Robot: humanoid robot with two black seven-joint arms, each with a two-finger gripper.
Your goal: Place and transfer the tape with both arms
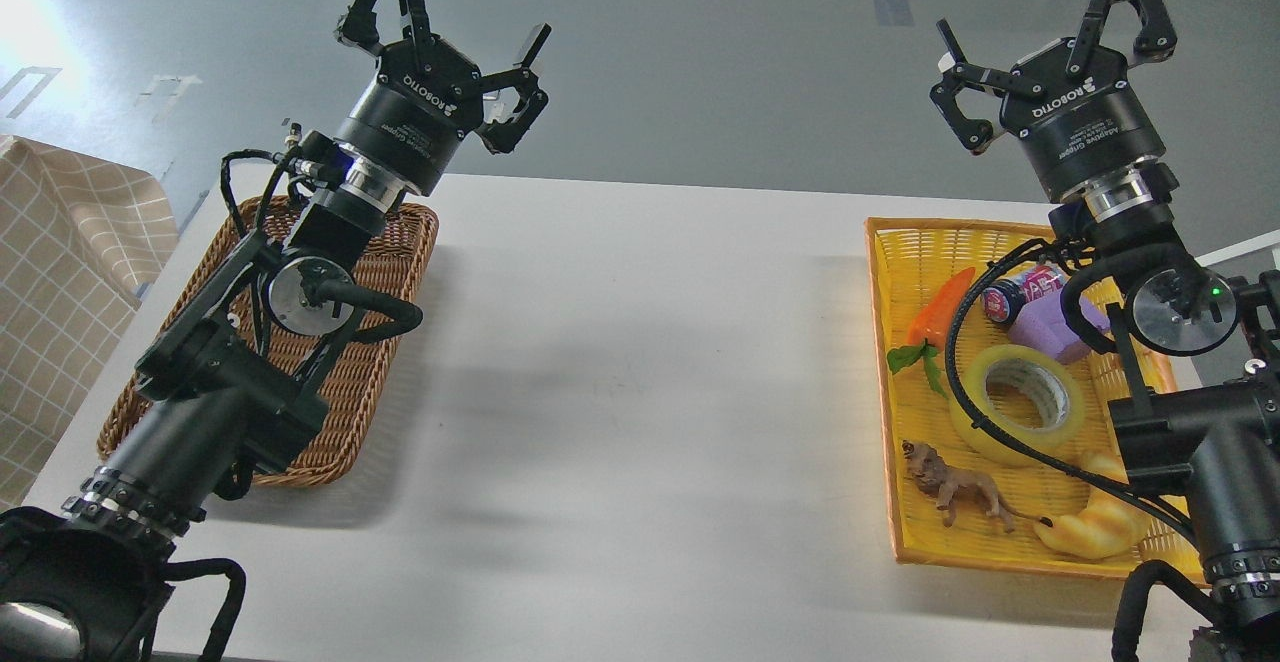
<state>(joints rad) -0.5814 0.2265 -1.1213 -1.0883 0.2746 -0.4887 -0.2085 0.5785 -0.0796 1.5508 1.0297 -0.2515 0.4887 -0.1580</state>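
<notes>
The tape (1020, 404), a wide yellow translucent roll with a grey-white core, lies flat in the yellow basket (900, 242) at the right of the table. A black cable of my right arm crosses its near edge. My right gripper (1050, 17) is raised high above the basket's far end, fingers spread open and empty. My left gripper (445, 17) is raised above the far end of the brown wicker basket (395, 272) at the left, fingers spread open and empty.
In the yellow basket lie a toy carrot (940, 307), a small can (1020, 294), a purple object (1050, 332), a toy lion (950, 487) and a yellow croissant toy (1095, 527). The white table (640, 372) lies between the baskets. A checked cloth (60, 282) is at the left.
</notes>
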